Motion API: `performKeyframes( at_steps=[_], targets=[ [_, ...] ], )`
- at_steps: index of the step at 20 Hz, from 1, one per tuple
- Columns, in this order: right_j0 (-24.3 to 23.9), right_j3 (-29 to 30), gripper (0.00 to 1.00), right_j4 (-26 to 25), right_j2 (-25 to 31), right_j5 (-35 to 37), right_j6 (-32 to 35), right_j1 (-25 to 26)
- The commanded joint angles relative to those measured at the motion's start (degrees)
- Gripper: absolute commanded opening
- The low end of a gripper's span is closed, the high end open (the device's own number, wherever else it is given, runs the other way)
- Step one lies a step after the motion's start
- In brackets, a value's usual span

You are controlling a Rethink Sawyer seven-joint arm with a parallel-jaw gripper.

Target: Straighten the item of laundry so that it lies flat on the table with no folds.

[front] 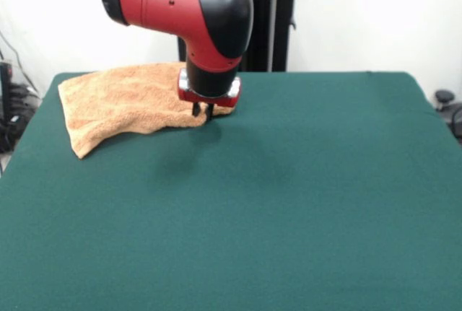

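1. One surface (pixel 303 203), dark green and by far the largest thing in view, carries everything else; most of it is bare cloth.
2. One red and black arm (pixel 188 8) comes down from above, over the towel's right end, and covers part of that end.
3. One towel (pixel 119 102), light orange-tan terry, lies on the surface's far left part, near the far edge. Its long axis runs left to right, slightly tilted. It is not flat: its near edge is rolled in a fold, and its near left corner sticks out as a point toward the camera.
4. One end effector (pixel 203 112) sits at the towel's near right edge, tips down on the cloth. The two dark fingers (pixel 209 112) stand close together, seemingly pinching the towel's edge.
5. Behind the towel, beyond the surface, stands the black pedestal (pixel 278 22).
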Motion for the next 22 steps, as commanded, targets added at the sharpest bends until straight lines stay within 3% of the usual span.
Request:
performKeyframes(
  at_steps=[1,8,22],
  targets=[
    [5.0,-7.5,0.00,6.5,11.9,-21.9,14.3,9.8],
    [6.9,-6.7,0.00,11.9,11.4,-24.1,19.5,10.5],
    [9.0,-3.6,0.00,16.2,8.4,-27.7,19.7,10.3]
  ],
)
